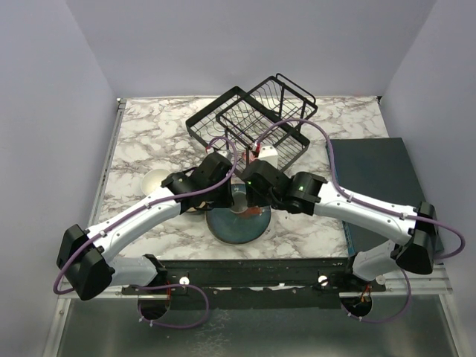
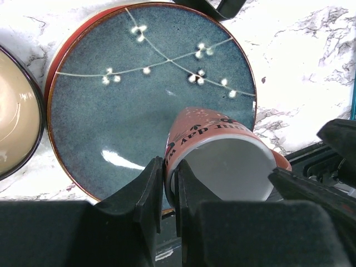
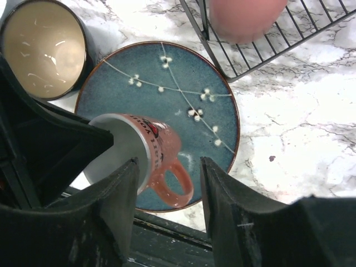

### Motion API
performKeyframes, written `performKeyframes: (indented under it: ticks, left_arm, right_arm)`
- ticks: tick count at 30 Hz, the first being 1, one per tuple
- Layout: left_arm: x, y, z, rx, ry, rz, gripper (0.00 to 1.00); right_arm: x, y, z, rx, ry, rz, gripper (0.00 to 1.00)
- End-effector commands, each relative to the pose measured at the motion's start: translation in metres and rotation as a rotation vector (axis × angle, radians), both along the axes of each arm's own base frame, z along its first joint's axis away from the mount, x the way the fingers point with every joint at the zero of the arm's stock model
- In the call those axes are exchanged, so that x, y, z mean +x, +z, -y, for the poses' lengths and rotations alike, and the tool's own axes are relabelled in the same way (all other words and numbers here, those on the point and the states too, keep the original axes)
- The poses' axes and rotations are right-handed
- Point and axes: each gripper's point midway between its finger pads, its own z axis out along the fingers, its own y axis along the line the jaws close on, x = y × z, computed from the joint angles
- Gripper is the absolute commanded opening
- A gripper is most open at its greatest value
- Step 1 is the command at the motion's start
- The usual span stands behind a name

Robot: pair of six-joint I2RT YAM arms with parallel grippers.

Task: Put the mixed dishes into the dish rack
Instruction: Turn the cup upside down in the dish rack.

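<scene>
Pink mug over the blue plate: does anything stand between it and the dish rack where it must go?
Yes. The right end effector has open fingers on both sides of the pink mug, while the left end effector pinches its rim. Seen from above, the right wrist lies between the mug and the dish rack.

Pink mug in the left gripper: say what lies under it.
The teal-blue plate with white blossoms lies below the pink mug. Part of the plate is hidden by the mug.
</scene>
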Motion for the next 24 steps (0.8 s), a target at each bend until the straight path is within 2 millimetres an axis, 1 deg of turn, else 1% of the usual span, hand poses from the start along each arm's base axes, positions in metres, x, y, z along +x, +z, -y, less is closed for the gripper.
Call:
performKeyframes:
  ticks: [1,3,11,16,19,24]
  left_arm:
    - [0.001,0.007,0.004,-0.045,-0.003,0.02,0.0]
    - [0.001,0.009,0.004,-0.053,-0.003,0.023,0.0]
    - [-0.004,0.019,0.011,-0.147,-0.037,-0.003,0.0]
    - [-0.006,0.025,0.016,-0.234,-0.057,-0.032,0.0]
    - [-0.007,0.032,0.018,-0.291,-0.066,-0.044,0.0]
    - [-0.008,0.043,0.016,-0.395,-0.076,-0.08,0.0]
  right_arm:
    - [0.002,0.008,0.014,0.006,-0.04,0.049,0.57]
    - [0.0,0.007,0.019,0.004,-0.047,0.052,0.6]
    - [-0.007,0.014,0.035,0.033,-0.051,0.073,0.62]
    - [-0.011,0.027,0.041,0.105,-0.027,0.113,0.64]
    - [-0.015,0.039,0.043,0.17,-0.002,0.144,0.65]
    - [-0.024,0.055,0.042,0.266,0.082,0.197,0.66]
